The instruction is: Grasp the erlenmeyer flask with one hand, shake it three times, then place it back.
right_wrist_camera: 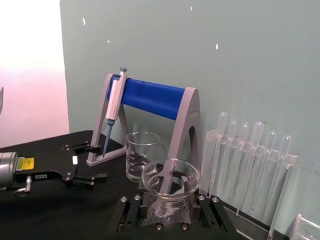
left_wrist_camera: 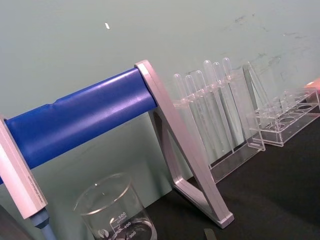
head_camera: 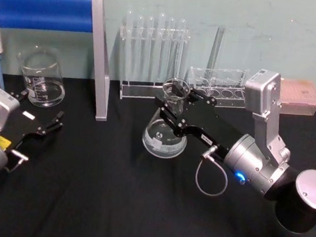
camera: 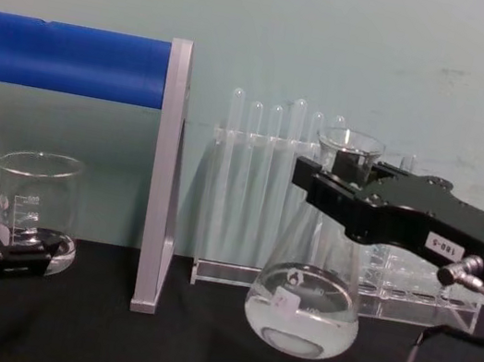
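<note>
Chest view, from the side: the right gripper's black fingers are clamped on the narrow neck of the flask, just under its flared rim. The wide base hangs below the fingers and is tilted, with a little clear liquid pooled in it. I cannot tell whether the base touches the black tabletop or is just above it. Behind the fingers the gripper's body carries a small white label, then a silver wrist with a looping cable.

Just beyond the fingers, against the wall, stands a clear rack of test tubes. Well off to the fingers' left is a grey stand with a blue bar, and past it a glass beaker.

Farther left again, the left gripper lies low over the table at the picture's left edge. Its fingers are spread apart with nothing between them, close to the beaker.
</note>
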Controlling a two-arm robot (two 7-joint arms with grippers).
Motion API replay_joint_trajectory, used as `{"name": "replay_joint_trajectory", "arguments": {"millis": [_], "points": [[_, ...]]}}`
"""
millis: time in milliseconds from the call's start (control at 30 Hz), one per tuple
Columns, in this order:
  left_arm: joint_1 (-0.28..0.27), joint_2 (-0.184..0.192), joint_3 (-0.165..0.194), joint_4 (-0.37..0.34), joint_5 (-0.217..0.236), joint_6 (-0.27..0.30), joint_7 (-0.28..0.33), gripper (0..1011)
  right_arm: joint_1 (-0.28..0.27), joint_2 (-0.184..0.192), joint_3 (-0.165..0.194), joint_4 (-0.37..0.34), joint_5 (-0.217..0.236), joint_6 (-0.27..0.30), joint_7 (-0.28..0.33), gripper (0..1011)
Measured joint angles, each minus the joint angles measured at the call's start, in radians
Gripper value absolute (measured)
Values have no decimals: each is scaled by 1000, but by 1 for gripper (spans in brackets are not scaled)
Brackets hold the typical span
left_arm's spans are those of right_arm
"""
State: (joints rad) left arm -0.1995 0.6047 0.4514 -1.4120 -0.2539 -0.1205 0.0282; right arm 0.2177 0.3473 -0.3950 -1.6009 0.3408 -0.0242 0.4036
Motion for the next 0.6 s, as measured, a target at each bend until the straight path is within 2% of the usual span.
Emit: {"name": "replay_joint_trajectory", "arguments": {"millis": [600], "points": [[0,0,0,0,0,0,0,1001,3,-6,-5,9,1,8,2,449]]}}
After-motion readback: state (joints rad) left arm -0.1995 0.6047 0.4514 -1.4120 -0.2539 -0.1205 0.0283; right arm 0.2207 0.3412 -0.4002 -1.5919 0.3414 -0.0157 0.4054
